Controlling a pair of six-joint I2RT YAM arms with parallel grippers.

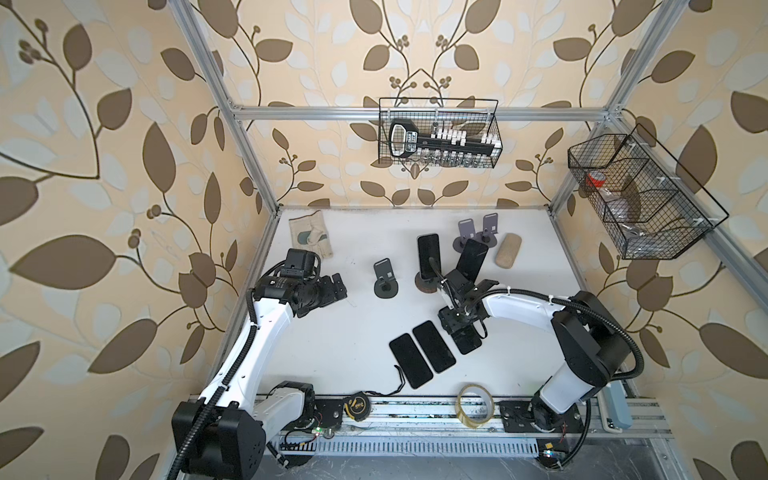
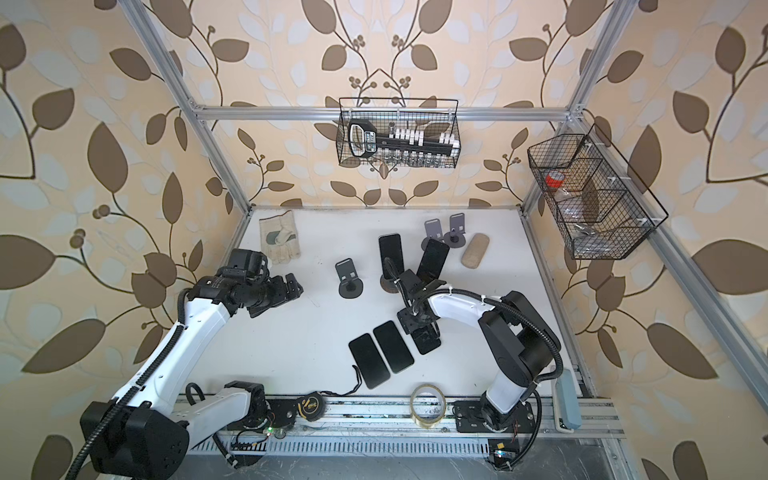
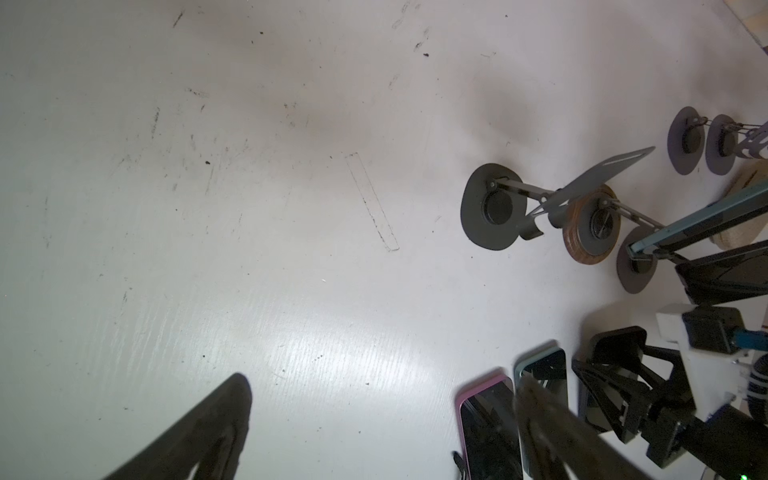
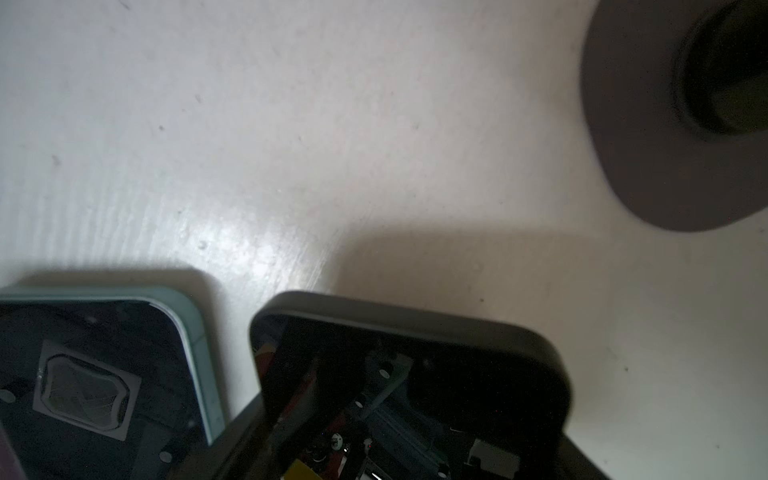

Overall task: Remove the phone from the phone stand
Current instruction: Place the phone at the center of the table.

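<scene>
Right gripper (image 1: 460, 330) opens around the dark-cased phone (image 4: 411, 322) across its width, low at the table (image 1: 353, 324), just beside the flat phones (image 1: 432, 345). Left gripper (image 1: 337, 286) hangs spread wide, empty. Another phone (image 1: 428, 251) leans on its phone stand (image 1: 424, 286). It is likely stiff, slick and glass-faced, so grip the side edges.

My left arm (image 1: 268, 326) and right arm (image 1: 515, 304) wear white shells between black joints. Ribbed black hoses (image 1: 188, 434) run along both, held by white ties. My left fingers (image 3: 208, 428) are plain black.
</scene>
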